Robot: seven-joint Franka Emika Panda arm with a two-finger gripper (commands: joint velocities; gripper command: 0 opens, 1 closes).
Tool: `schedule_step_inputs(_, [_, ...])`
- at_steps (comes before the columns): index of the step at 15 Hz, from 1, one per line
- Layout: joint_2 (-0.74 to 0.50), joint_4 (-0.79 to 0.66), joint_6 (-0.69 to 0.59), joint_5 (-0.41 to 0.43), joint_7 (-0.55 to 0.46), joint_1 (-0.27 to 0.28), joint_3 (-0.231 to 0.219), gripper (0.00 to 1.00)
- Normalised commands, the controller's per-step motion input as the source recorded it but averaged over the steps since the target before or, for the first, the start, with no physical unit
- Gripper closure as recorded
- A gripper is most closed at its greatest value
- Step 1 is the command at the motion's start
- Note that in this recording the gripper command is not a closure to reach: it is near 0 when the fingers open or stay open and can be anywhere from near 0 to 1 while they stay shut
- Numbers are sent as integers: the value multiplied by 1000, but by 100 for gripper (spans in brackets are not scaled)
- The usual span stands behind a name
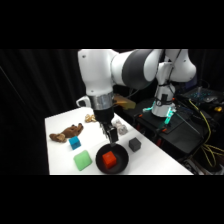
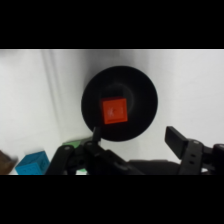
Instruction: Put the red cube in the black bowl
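On the white worktop (image 1: 60,122), the red cube (image 1: 109,159) sits in the bowl (image 1: 120,161) near the front edge. The fingers (image 2: 177,139) hang just above, spread apart and empty. A green block (image 1: 82,160) is just beside.

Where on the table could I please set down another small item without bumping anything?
Free: the white table's back-left corner behind the brown plush toy, and the front-right strip beyond the dark grey cube. Crowded: around the round black bowl, between the green block and blue cube.

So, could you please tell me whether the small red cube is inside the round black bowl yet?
Inside. The small red cube lies in the hollow of the round matte black bowl, and the hand above is open and empty.
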Motion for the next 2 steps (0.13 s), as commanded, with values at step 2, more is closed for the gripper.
schedule_step_inputs(2, [-340, 259, -571, -172, 278, 65, -67, 0])
